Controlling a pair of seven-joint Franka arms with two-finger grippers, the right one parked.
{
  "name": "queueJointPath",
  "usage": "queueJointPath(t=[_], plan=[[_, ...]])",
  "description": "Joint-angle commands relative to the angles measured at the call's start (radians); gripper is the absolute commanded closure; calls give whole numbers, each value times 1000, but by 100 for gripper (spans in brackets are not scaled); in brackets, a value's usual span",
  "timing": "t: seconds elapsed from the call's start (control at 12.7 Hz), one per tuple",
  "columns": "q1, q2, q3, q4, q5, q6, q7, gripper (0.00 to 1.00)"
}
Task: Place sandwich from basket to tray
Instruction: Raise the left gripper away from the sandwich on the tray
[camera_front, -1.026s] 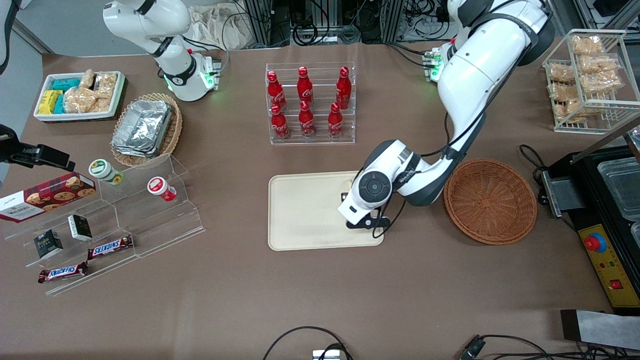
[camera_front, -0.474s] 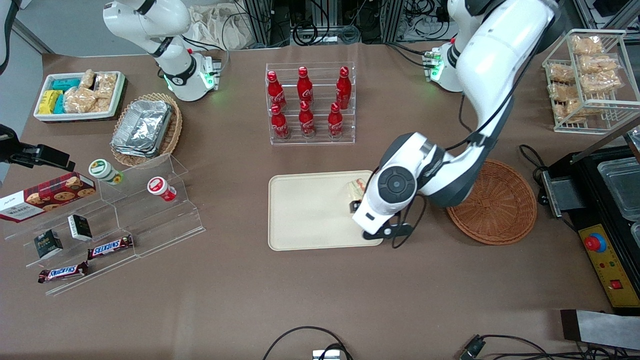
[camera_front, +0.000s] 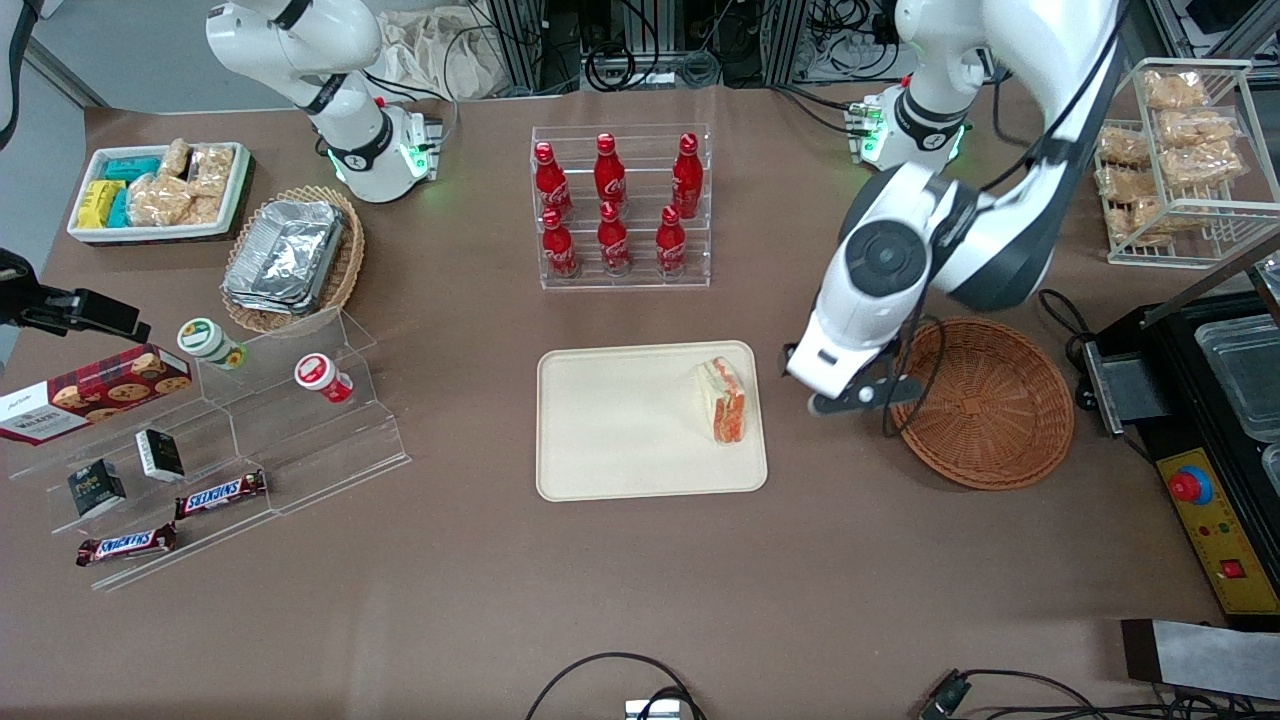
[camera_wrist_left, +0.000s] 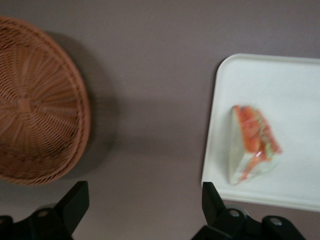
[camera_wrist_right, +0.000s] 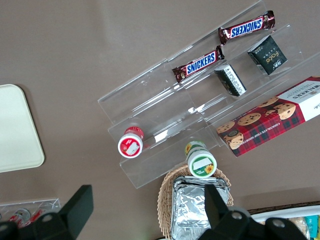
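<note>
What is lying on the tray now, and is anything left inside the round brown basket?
On the tray lies only the sandwich, near the edge closest to the basket. The basket looks empty, though the arm hides part of its rim. The gripper hangs open above the table between them.

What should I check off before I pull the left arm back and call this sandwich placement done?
1. Sandwich lies on the tray, inside the rim near the basket-side edge: ok.
2. Tool open, fingers apart, nothing between them: ok.
3. Tool clear of the sandwich, hanging over bare table between tray and basket: ok.
4. Basket holds nothing more: ok.
5. Sandwich intact, layers together: ok.
6. Height of the tool above the table for the retreat: cannot tell.
</note>
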Motion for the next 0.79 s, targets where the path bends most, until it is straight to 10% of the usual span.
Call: queueJointPath(t=[0.0, 0.71], plan=[[141, -216, -4, -118, -133, -72, 243, 0], [358, -126, -4, 264, -83, -395, 547, 0]])
